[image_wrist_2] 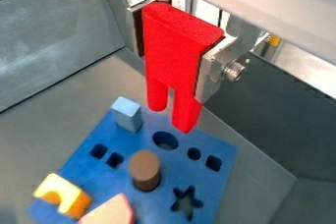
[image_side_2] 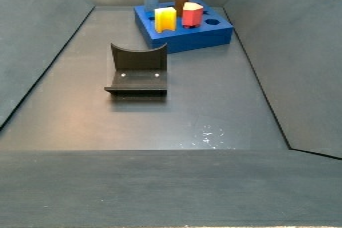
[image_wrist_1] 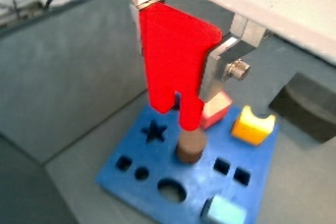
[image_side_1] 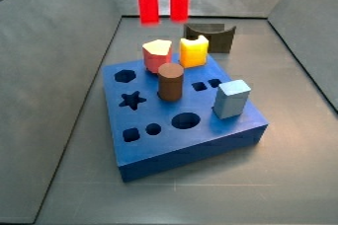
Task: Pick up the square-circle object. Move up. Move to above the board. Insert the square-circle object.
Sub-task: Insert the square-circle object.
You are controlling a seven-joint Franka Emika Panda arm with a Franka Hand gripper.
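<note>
— Gripper [image_wrist_2: 174, 33]?
— Clamped on the red block [image_wrist_2: 175, 63], legs pointing down, held high above the blue board [image_wrist_2: 118, 141].
— Board contents?
— Brown cylinder [image_side_1: 171, 82], yellow piece [image_side_1: 195, 49] standing near it.

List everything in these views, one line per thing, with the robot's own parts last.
square-circle object: one, bright red, held above the board, its two legs pointing down.
board: one, blue, on the floor of the grey bin, shaped holes in its top.
brown cylinder: one, standing upright in the board.
pentagon piece: one, red with a pink top, standing in the board.
yellow block: one, in the board beside the pentagon piece.
light blue block: one, at a corner of the board.
fixture: one, dark, on the floor apart from the board.
end effector: one, silver fingers shut on the square-circle object.
</note>
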